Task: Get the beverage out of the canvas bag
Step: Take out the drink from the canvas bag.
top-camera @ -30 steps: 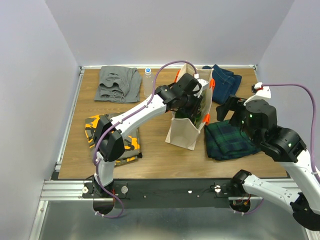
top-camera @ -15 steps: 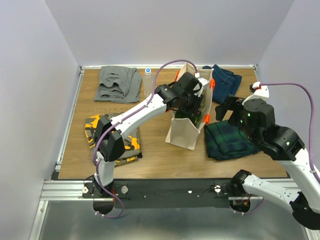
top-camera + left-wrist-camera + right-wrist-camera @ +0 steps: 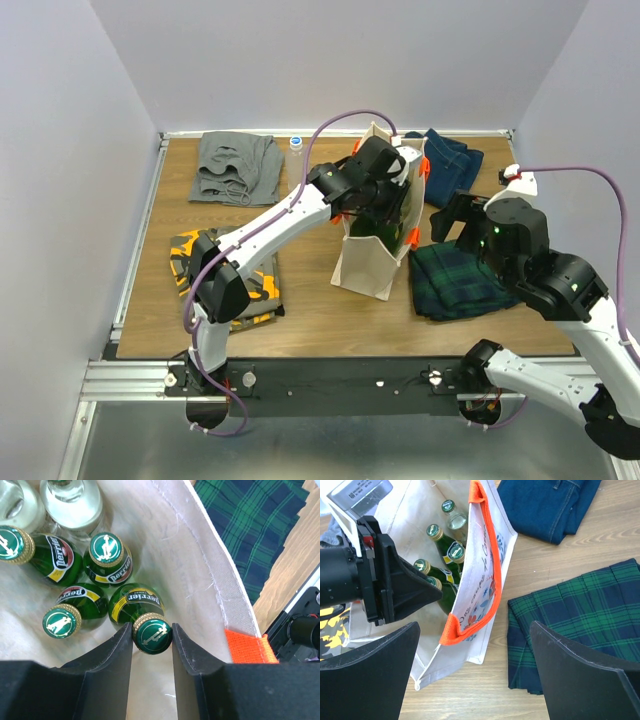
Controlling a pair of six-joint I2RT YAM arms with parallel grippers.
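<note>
The canvas bag (image 3: 368, 262) stands upright mid-table, cream with orange handles (image 3: 492, 575). My left gripper (image 3: 152, 630) reaches down into it and is shut on the gold-rimmed green cap of a green Perrier bottle (image 3: 131, 606), the beverage, next to the bag's inner wall (image 3: 190, 555). Three more green bottles (image 3: 106, 550) and two clear ones (image 3: 65, 492) stand deeper in the bag. My right gripper (image 3: 474, 630) hovers wide open to the right of the bag, above its handle and the table, holding nothing. From above, the left gripper (image 3: 383, 198) has its fingertips hidden inside the bag.
A folded green plaid cloth (image 3: 460, 280) lies right of the bag, jeans (image 3: 450, 165) behind it. A grey garment (image 3: 235, 165) and a clear plastic bottle (image 3: 296, 160) sit at the back left. A black-and-orange garment (image 3: 225, 275) lies front left.
My left wrist has risen a little over the bag mouth, its grip on the cap unchanged. The right arm has shifted only slightly.
</note>
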